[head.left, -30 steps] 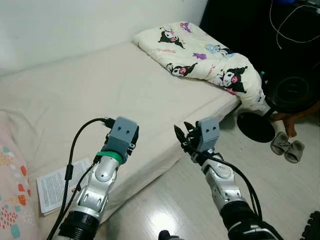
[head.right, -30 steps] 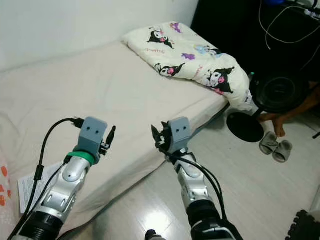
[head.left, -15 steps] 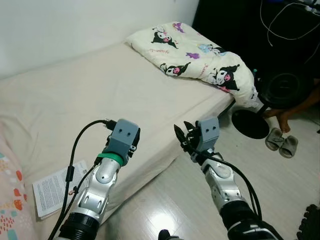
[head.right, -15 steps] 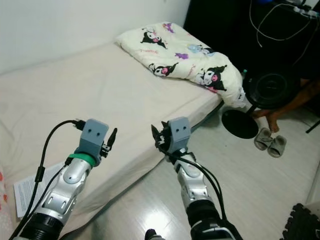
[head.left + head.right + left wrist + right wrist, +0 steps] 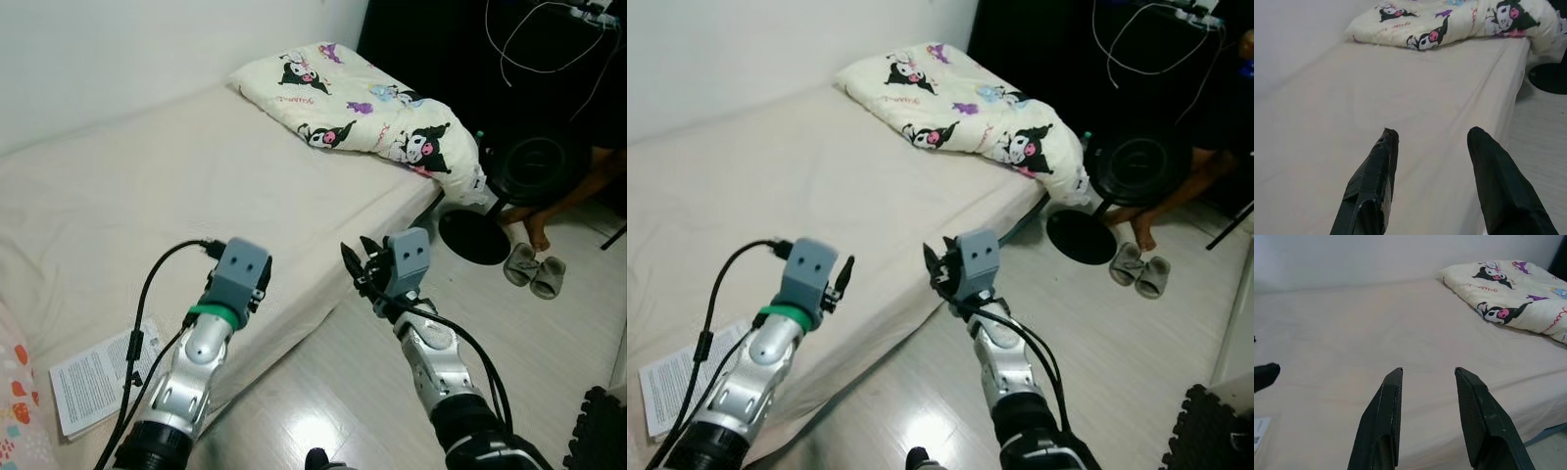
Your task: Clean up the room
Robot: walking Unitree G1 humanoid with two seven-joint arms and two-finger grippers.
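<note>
As the view is swinging rightward, both pincers, left pincer [image 5: 1430, 142] and right pincer [image 5: 1427, 377], are hovering open and empty; the cartoon-print quilt [image 5: 372, 108] is sitting at one o'clock, untouched.

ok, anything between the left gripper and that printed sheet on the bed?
Nothing visible. The left gripper is open above bare mattress; the paper sheet lies flat near the bed edge beside the left arm, uncovered.

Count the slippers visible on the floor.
2: a grey pair lying side by side, touching, on the floor right of the bed's foot, one slipper nearer the round black base, the other slipper beside it.
</note>
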